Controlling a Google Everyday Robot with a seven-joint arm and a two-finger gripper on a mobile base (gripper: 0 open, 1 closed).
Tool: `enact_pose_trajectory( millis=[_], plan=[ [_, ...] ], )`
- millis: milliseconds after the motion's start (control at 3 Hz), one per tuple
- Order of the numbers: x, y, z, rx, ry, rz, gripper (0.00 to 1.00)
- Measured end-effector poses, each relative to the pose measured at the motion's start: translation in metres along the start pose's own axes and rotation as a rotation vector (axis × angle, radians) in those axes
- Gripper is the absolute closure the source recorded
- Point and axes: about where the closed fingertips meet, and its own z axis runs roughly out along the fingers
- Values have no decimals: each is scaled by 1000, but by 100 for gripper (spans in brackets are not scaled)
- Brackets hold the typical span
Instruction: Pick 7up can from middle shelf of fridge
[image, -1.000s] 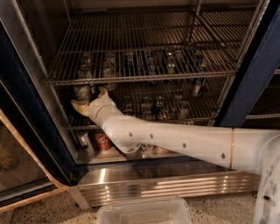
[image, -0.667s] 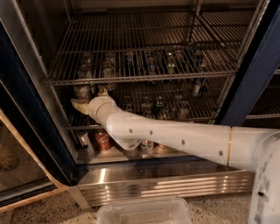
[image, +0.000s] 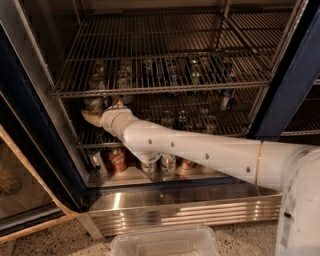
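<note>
White arm reaching into fridge, hand on middle shelf beside 7up can, its gripper part open

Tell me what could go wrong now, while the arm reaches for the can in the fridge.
1. The gripper sits by the 7up can at the left end of the middle shelf, close to the fridge wall; a nudge may tip the can on the wire grid.
2. The arm lies just under the upper shelf, so lifting may strike it.
</note>
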Motion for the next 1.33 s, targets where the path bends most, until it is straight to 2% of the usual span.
enact_pose_trajectory(
  millis=[333,1000,1333],
  plan=[
    [0,-6,16,-24,2,-9,30],
    [6,-6,27,-49,13,-1,30],
    [9,-4,32,-65,17,4,48]
  ],
)
